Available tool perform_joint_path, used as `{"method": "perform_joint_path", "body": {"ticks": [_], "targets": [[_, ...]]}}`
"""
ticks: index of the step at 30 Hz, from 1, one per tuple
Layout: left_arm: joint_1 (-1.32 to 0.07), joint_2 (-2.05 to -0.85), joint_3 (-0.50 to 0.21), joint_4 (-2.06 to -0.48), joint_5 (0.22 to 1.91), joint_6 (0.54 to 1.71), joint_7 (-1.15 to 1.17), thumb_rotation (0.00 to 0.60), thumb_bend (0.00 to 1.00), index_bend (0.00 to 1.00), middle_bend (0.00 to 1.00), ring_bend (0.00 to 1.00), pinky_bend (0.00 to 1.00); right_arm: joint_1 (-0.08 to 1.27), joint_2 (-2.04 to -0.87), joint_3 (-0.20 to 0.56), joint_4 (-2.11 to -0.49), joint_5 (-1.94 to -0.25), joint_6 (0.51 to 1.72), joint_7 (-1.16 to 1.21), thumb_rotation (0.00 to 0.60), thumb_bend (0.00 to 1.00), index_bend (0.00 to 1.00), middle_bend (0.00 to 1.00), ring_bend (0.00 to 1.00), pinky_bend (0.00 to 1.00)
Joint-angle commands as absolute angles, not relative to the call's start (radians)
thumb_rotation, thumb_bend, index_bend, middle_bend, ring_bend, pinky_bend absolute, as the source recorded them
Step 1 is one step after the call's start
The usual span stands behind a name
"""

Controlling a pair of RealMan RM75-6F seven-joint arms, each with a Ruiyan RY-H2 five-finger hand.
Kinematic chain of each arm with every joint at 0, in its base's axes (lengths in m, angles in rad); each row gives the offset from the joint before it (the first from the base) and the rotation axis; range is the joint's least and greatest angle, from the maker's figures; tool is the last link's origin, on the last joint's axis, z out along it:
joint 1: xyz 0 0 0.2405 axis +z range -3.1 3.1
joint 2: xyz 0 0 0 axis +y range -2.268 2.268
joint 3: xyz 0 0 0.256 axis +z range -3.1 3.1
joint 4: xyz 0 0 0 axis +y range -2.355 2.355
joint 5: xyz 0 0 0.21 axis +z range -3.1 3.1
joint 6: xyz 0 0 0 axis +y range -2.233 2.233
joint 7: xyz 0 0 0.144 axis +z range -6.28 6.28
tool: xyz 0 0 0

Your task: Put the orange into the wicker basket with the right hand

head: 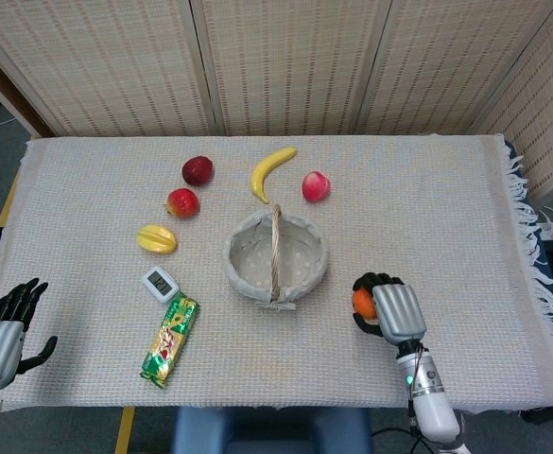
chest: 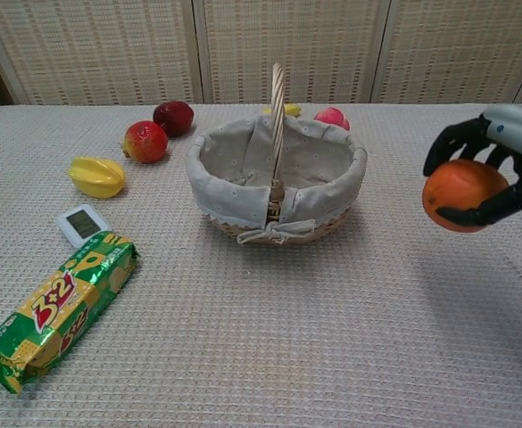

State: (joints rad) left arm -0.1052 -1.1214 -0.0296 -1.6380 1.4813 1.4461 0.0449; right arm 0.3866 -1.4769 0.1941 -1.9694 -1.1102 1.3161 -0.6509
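Note:
My right hand grips the orange, its dark fingers wrapped around the fruit, and holds it lifted off the cloth to the right of the wicker basket. The basket has a grey cloth lining and an upright handle; nothing shows inside it. At the table's near left corner my left hand hangs with its fingers spread and nothing in them; the chest view does not show it.
Behind the basket lie a banana and a pink peach. To its left are two red apples, a yellow starfruit, a small white timer and a green snack bar.

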Motion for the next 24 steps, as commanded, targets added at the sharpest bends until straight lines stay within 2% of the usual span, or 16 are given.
{"method": "perform_joint_path", "body": {"ticks": [1, 6, 9, 15, 20, 22, 24], "targets": [[-0.105, -1.122, -0.030, -1.638, 1.482, 1.447, 0.045, 0.600, 0.33, 0.00, 0.00, 0.00, 0.11, 0.442, -1.468, 0.291, -2.004, -1.091, 1.342, -0.662, 0.600, 0.45, 0.74, 0.53, 0.58, 0.79], [-0.106, -1.121, -0.030, -1.639, 1.481, 1.445, 0.043, 0.600, 0.33, 0.00, 0.00, 0.00, 0.11, 0.532, -1.530, 0.377, -1.962, -1.013, 1.347, -0.728, 0.600, 0.45, 0.74, 0.53, 0.57, 0.78], [-0.105, -1.120, -0.029, -1.641, 1.481, 1.444, 0.040, 0.600, 0.33, 0.00, 0.00, 0.00, 0.11, 0.590, -1.590, 0.400, -1.903, -0.981, 1.345, -0.762, 0.600, 0.45, 0.74, 0.53, 0.56, 0.76], [-0.106, -1.119, -0.029, -1.642, 1.479, 1.440, 0.034, 0.600, 0.33, 0.00, 0.00, 0.00, 0.11, 0.689, -1.734, 0.422, -1.778, -0.943, 1.351, -0.785, 0.600, 0.45, 0.71, 0.53, 0.56, 0.76], [-0.105, -1.120, -0.029, -1.638, 1.481, 1.444, 0.026, 0.600, 0.33, 0.00, 0.00, 0.00, 0.11, 0.752, -1.852, 0.412, -1.644, -0.968, 1.369, -0.776, 0.600, 0.45, 0.68, 0.53, 0.54, 0.75], [-0.105, -1.118, -0.030, -1.638, 1.479, 1.443, 0.019, 0.600, 0.33, 0.00, 0.00, 0.00, 0.11, 0.763, -1.886, 0.400, -1.606, -0.975, 1.373, -0.770, 0.600, 0.45, 0.62, 0.53, 0.52, 0.72], [-0.105, -1.117, -0.030, -1.637, 1.477, 1.442, 0.012, 0.600, 0.33, 0.00, 0.00, 0.00, 0.11, 0.765, -1.901, 0.389, -1.596, -0.966, 1.370, -0.773, 0.600, 0.40, 0.43, 0.47, 0.41, 0.61]]}}
